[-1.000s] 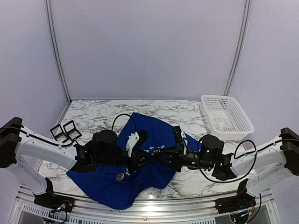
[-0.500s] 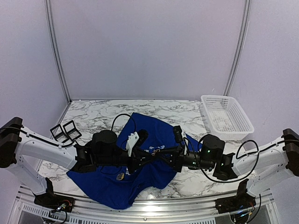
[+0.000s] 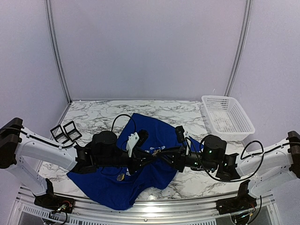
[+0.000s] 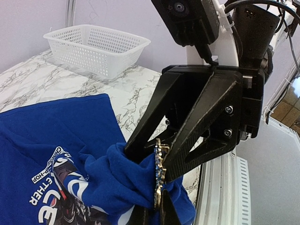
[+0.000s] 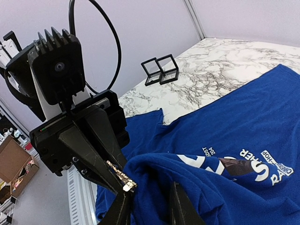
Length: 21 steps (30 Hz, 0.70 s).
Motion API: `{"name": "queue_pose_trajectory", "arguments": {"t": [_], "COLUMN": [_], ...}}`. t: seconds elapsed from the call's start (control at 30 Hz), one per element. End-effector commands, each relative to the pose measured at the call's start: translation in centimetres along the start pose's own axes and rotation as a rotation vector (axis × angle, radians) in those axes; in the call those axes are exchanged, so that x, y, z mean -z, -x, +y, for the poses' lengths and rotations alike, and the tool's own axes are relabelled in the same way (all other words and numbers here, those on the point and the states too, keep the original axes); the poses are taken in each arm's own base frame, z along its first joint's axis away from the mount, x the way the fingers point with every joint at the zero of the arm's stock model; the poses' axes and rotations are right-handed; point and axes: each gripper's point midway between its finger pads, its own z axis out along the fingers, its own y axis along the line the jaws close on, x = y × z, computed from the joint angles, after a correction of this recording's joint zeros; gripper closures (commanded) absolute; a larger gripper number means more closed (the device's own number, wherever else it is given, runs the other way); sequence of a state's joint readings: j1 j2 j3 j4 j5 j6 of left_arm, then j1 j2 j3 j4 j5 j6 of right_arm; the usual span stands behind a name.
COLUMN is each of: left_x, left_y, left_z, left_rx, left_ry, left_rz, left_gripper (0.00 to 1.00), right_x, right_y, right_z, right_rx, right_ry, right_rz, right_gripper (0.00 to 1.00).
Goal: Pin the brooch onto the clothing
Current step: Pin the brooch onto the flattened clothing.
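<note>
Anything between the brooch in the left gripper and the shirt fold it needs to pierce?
Nothing visible. The brooch, pinched in the left gripper, appears to sit right against the raised T-shirt fold between the right gripper's part-open fingers. That gripper's near finger stands beside it, not between.

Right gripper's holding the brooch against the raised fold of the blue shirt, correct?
No. The left gripper holds the brooch against the raised fold of the blue shirt; the right wrist view shows it pinched between the left arm's fingertips.

R gripper (image 3: 159, 152) eased slightly right; R arm (image 3: 255, 159) outer link swung further out rightward.
</note>
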<state>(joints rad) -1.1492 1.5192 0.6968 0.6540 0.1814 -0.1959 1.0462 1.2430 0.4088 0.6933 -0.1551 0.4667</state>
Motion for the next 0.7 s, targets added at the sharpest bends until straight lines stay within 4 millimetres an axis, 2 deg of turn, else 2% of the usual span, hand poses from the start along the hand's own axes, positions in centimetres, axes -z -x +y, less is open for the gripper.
{"name": "queue_pose_trajectory", "arguments": {"t": [0.0,0.1,0.37,0.67], "left_x": [0.8,0.8,0.8,0.9], "left_y": [2.4,2.4,2.2,2.3], "left_z": [-1.4,-1.3,-1.0,-1.7], "left_rx": [-0.022,-0.018,-0.013,-0.028], "left_ry": [-0.043,-0.041,-0.025,-0.060], "left_rz": [-0.089,-0.089,-0.086,-0.086], "left_gripper": [1.00,1.00,1.00,1.00], "right_x": [0.3,0.4,1.1,3.0], "right_y": [-0.4,-0.4,-0.2,-0.1], "right_z": [-1.3,-1.2,0.7,1.7], "right_rx": [0.013,0.019,0.062,0.090], "right_ry": [-0.070,-0.066,0.034,0.171], "right_rz": [0.021,0.022,0.017,0.010], "right_gripper": [0.75,0.75,0.68,0.64]}}
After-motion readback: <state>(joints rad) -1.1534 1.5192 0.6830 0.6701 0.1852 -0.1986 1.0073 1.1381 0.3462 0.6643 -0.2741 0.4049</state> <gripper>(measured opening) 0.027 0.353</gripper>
